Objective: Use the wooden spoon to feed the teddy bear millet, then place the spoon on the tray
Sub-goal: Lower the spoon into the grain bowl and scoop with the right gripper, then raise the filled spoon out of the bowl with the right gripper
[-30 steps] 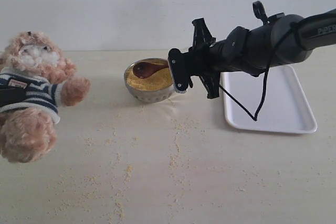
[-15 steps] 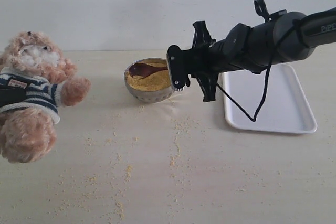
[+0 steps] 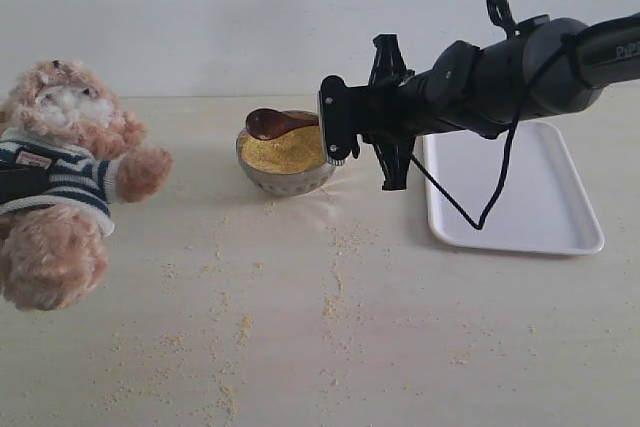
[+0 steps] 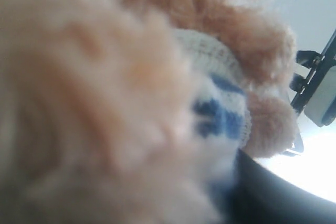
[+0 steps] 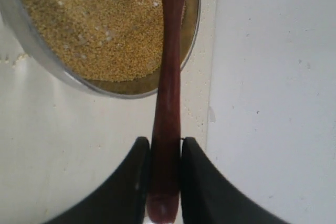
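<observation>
Lifted clear of the grainy golden millet (image 3: 285, 152), the glossy reddish-brown wooden spoon (image 3: 280, 124) now hovers above the round metal bowl (image 3: 285, 179); the right pincer (image 5: 166, 150) is clamped on its slim handle; the fluffy striped teddy bear (image 3: 60, 187) sits far left, the flat white tray (image 3: 530, 217) right; the left pincer (image 4: 262, 192), against blurred fur, is partly apart.

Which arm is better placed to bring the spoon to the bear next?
Right: its pincer grips the wooden spoon over the millet; the left wrist view shows mostly teddy bear fur.
</observation>
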Robot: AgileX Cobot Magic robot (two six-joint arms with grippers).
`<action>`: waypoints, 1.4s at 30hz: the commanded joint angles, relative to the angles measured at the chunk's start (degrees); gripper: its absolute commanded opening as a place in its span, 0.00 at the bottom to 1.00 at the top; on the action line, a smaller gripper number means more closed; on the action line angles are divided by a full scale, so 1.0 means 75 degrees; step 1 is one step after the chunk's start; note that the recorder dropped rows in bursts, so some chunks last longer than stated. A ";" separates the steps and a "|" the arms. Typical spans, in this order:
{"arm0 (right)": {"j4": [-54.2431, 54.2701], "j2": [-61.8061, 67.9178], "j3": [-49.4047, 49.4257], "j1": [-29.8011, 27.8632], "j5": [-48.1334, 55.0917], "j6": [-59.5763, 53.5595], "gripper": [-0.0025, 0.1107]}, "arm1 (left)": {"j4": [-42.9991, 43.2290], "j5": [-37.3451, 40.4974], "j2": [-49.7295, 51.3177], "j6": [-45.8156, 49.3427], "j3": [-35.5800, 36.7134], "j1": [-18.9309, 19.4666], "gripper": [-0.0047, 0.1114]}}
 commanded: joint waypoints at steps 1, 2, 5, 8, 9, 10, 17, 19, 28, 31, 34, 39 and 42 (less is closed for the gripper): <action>0.0006 0.0030 -0.0025 -0.0011 -0.0143 -0.0441 0.02 | -0.0101 0.0159 0.0002 0.0030 0.0033 -0.0029 0.08; -0.0014 0.0064 -0.0025 -0.0011 -0.0143 -0.0731 0.02 | -0.0101 0.0159 0.0002 0.0030 0.0033 -0.0029 0.08; 0.0006 0.0249 -0.0025 -0.0011 -0.0390 -0.0962 0.02 | -0.0101 0.0173 0.0002 0.0030 0.0033 -0.0029 0.08; 0.0115 0.0277 -0.0025 -0.0011 -0.0540 -0.0962 0.02 | -0.0101 0.0173 0.0002 0.0030 0.0033 -0.0029 0.08; 0.0115 0.0277 -0.0025 -0.0011 -0.0487 -0.1027 0.02 | -0.0115 0.0173 0.0002 0.0030 0.0033 -0.0029 0.08; 0.0115 0.0277 -0.0025 -0.0011 -0.0395 -0.1104 0.02 | -0.0115 0.0173 0.0002 0.0030 0.0033 -0.0029 0.08; 0.0165 0.0260 -0.0025 -0.0011 0.0135 -0.1030 0.02 | -0.0113 0.0143 0.0002 0.0030 0.0033 -0.0029 0.08; 0.0214 0.0134 -0.0025 -0.0011 0.0469 -0.0643 0.02 | -0.0113 0.0143 0.0002 0.0030 0.0033 -0.0029 0.08; 0.0267 -0.0083 -0.0025 -0.0011 0.0912 -0.0269 0.02 | -0.0113 0.0143 0.0002 0.0030 0.0033 -0.0029 0.08; 0.0267 -0.0083 -0.0025 -0.0011 0.1108 0.0233 0.02 | -0.0113 0.0143 0.0002 0.0030 0.0033 -0.0029 0.08; 0.0267 -0.0083 -0.0025 -0.0011 0.1186 0.0759 0.02 | -0.0113 0.0143 0.0002 0.0030 0.0033 -0.0029 0.08; 0.0267 -0.0083 -0.0025 -0.0011 0.1186 0.1337 0.02 | -0.0113 0.0143 0.0002 0.0030 0.0033 -0.0029 0.08; 0.0218 -0.0083 -0.0025 -0.0011 0.1371 0.1817 0.02 | -0.0113 0.0143 0.0002 0.0030 0.0033 -0.0029 0.08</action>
